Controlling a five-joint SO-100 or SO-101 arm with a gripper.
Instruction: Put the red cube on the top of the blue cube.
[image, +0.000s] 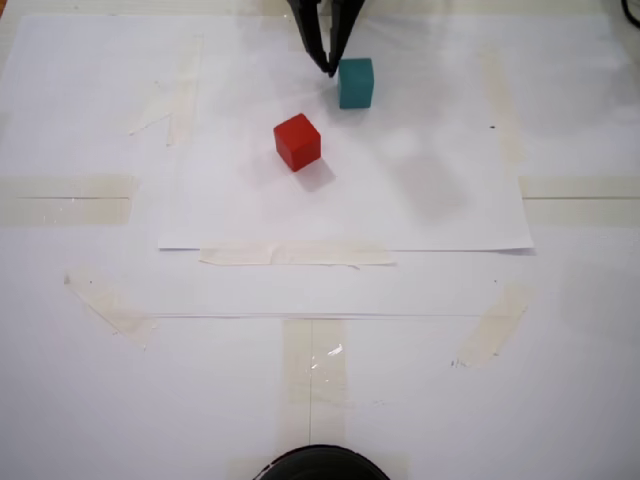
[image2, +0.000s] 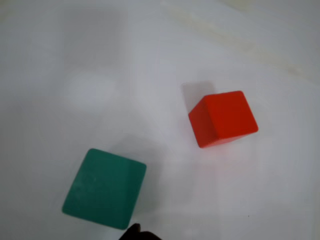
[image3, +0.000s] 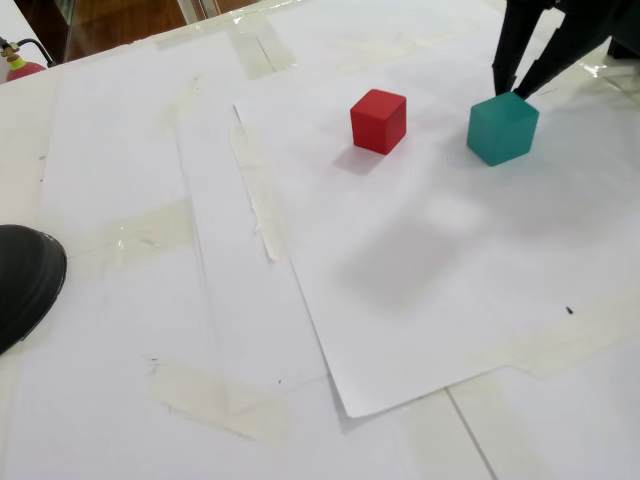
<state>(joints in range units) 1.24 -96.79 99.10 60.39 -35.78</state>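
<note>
A black two-fingered pincer (image: 330, 68) hangs down at the far edge of the desk (image: 320, 400), its two dark fingers drawn narrow with only a thin sliver of space between the tips, and nothing held in them. In a fixed view from the front, the tips point down just beside the upper left corner of the blue cube (image: 356, 83), which is really a teal, blue-green block; in the fixed view from the side the pincer (image3: 512, 88) sits right above that cube's (image3: 502, 128) back edge, though I cannot tell whether it touches. The red cube (image: 298, 142) rests flat on the same white sheet of paper (image: 420, 190), near the teal one but apart from it, closer to the front and slightly turned. From the wrist view the red cube (image2: 223, 119) lies up and to the right of the teal cube (image2: 105, 188). Strips of pale tape (image: 297, 256) hold the paper sheets down.
</note>
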